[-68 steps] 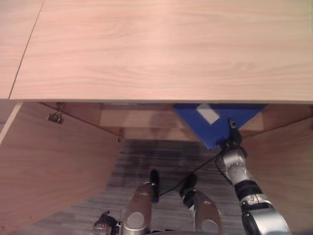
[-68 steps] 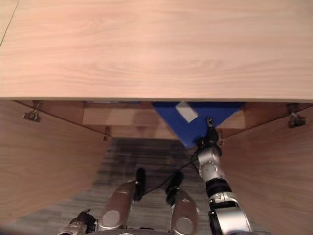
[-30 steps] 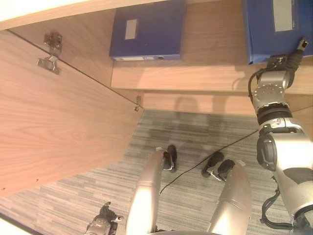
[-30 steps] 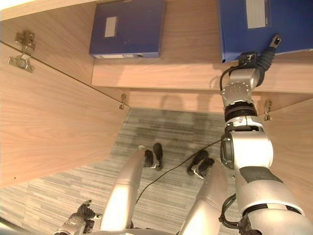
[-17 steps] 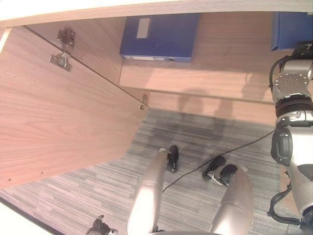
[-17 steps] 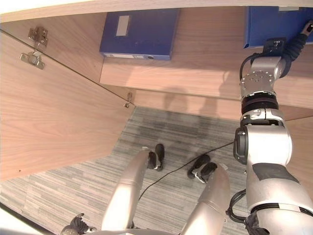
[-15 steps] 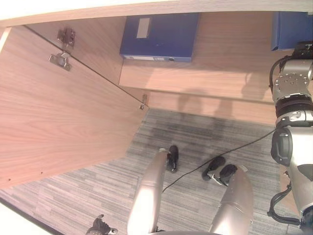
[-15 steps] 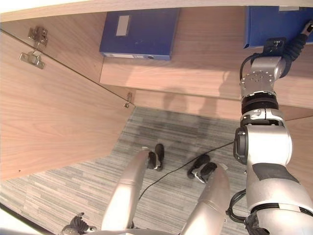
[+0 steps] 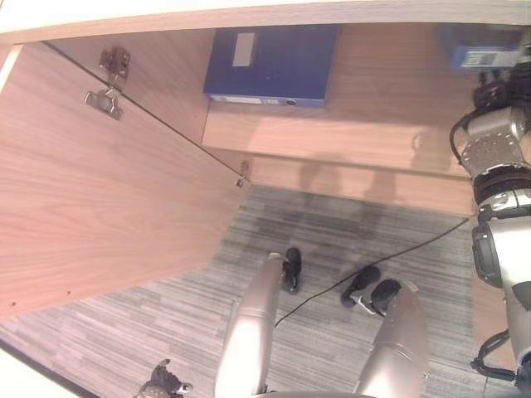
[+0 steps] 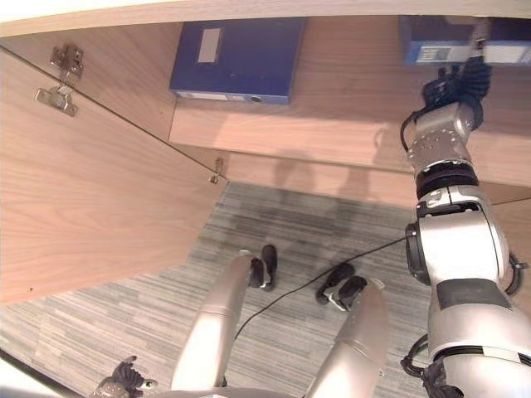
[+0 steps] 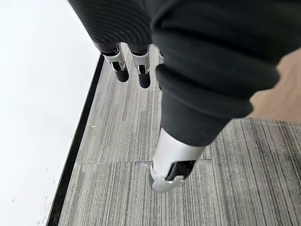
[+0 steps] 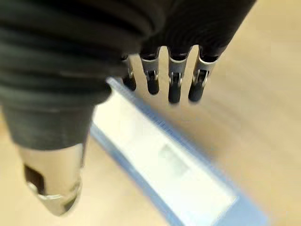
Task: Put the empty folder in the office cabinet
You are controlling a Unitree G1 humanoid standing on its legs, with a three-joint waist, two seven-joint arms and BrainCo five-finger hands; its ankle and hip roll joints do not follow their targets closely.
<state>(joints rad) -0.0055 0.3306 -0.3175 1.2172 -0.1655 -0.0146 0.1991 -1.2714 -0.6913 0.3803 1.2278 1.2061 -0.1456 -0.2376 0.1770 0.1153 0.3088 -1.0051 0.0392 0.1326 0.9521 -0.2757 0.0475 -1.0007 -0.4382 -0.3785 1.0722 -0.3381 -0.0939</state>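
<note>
Grey striped carpet floor point(image 9: 332, 240) fills the lower middle of your head views, with the light wooden office cabinet point(image 9: 357, 124) across the top and its big open wooden door point(image 9: 91, 191) swung out over the left side, two metal hinges point(image 9: 104, 79) near the upper left corner. On the cabinet's shelf you have a dark blue flat folder with a pale label point(image 9: 270, 54) lying at upper centre, well apart from the second blue folder with a white spine label point(image 10: 440, 41) at the upper right. Your right hand point(image 10: 460, 79) is raised at the upper right, just before that second folder; in the right wrist view its fingers point(image 12: 174, 80) hang straight and relaxed with the thumb point(image 12: 54, 183) apart, holding nothing, the folder lying past the fingertips. Your left hand point(image 11: 141, 70) shows in the left wrist view with straight, loose fingers over the carpet beside a white wall point(image 11: 37, 94) with a black skirting strip point(image 11: 77, 141).
</note>
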